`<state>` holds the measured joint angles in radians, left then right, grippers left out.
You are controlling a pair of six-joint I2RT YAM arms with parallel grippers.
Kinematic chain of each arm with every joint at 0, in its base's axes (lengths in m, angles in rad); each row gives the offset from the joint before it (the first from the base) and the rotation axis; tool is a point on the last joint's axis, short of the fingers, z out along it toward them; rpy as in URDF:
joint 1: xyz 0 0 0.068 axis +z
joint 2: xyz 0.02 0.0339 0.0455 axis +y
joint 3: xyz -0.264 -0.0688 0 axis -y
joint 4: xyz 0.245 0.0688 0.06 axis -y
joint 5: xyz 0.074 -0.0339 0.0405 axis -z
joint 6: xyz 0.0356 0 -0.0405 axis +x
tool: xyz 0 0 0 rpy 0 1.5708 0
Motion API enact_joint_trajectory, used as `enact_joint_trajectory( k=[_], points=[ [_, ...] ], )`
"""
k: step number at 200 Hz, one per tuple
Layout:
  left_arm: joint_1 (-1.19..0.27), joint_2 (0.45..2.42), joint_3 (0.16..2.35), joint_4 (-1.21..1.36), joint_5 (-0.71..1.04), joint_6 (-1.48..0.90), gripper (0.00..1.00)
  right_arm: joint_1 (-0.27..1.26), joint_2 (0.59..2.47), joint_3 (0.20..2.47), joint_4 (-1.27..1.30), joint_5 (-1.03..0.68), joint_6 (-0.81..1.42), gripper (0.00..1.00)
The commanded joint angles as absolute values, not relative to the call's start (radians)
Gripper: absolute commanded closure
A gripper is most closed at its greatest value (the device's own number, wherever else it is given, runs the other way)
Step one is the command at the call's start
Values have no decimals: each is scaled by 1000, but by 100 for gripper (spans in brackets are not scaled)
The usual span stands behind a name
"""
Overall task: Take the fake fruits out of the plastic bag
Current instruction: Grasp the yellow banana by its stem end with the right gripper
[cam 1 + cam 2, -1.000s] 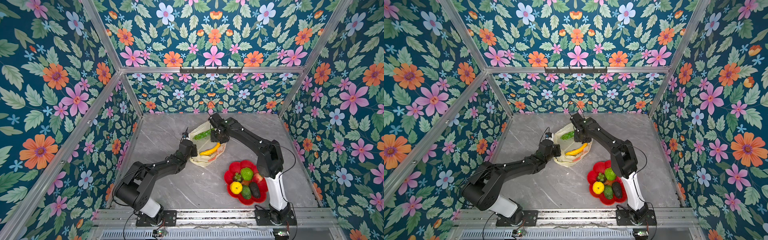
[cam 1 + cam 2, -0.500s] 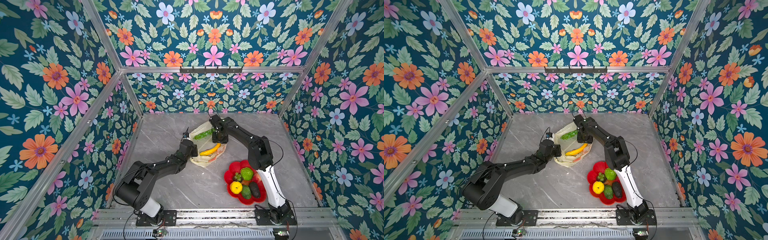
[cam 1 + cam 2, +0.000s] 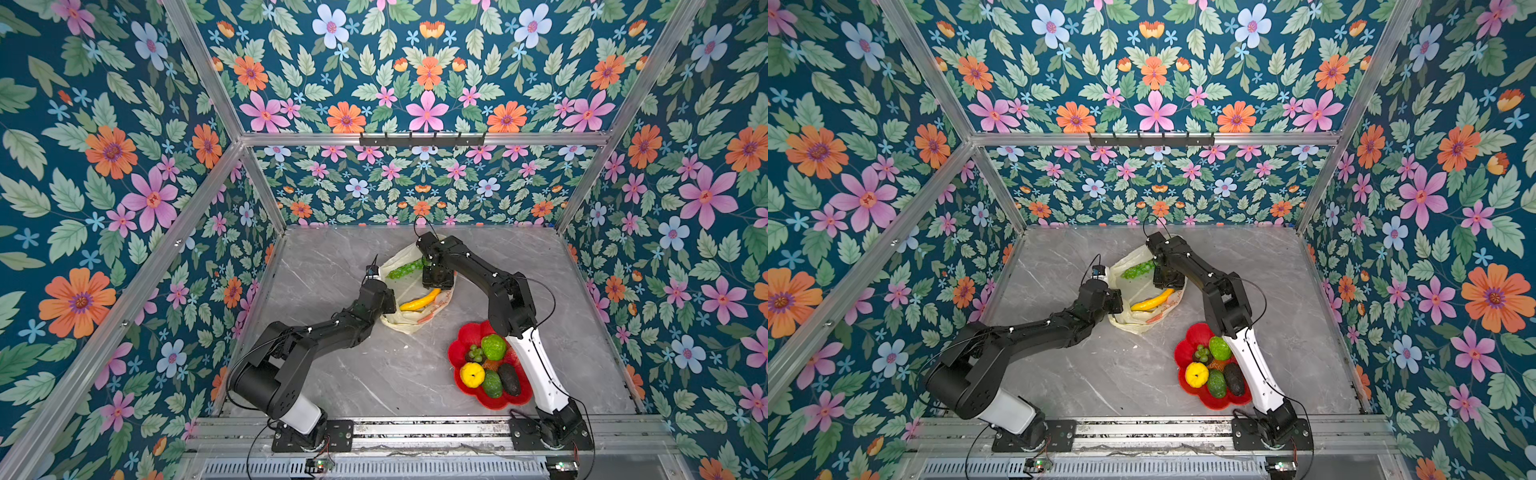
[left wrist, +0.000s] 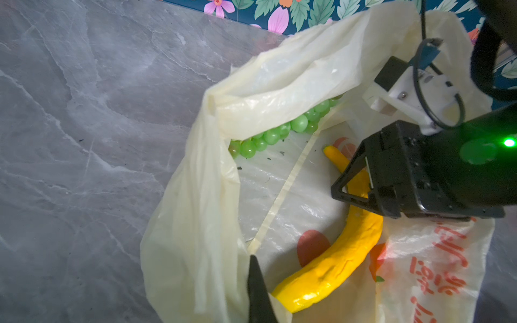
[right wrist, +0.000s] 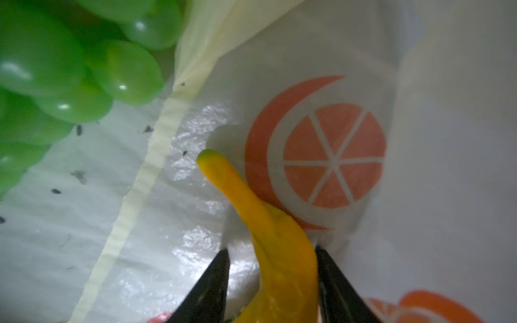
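As seen in both top views, lying mouth-open at mid-surface [image 3: 332, 266]: the plastic bag [image 3: 409, 323], pale yellow with orange prints. Clamped tight on its near-left rim, the left gripper [image 4: 255, 268], with film bunched against the one black finger in sight. Reaching down into the bag's mouth from the far right, the right gripper [image 5: 270, 249], partly open and astride the narrow stem end of the yellow banana [image 5: 237, 190]. One finger against the skin, the other just beside it. Banana flat on the bag's lower layer. Farther left inside, half under the upper film, the green grape bunch [image 4: 274, 134]. Near right of the bag and apart from it, a red flower-shaped dish [image 3: 460, 337] holding a lemon [image 3: 472, 374], a lime-green bumpy fruit [image 3: 493, 347] and a dark avocado [image 3: 509, 379].
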<state>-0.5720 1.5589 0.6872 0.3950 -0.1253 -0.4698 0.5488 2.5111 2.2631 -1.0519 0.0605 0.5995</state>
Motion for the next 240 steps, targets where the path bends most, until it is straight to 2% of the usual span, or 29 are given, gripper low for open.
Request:
enact_joint_trajectory(
  k=[1, 23, 55, 107, 240],
  points=[
    [-572, 1560, 697, 407, -127, -468, 98, 550, 2529, 2275, -1075, 51, 609, 54],
    [-571, 1560, 697, 406, -128, -468, 98, 550, 2521, 2272, -1068, 46, 611, 65],
    [-572, 1560, 696, 406, -130, -467, 98, 551, 2489, 2252, -1050, 46, 612, 70],
    [-572, 1558, 697, 403, -131, -466, 98, 555, 2440, 2233, -1036, 44, 614, 73],
    [-571, 1549, 695, 397, -146, -463, 99, 558, 2239, 2126, -1052, 96, 550, 73]
  ],
)
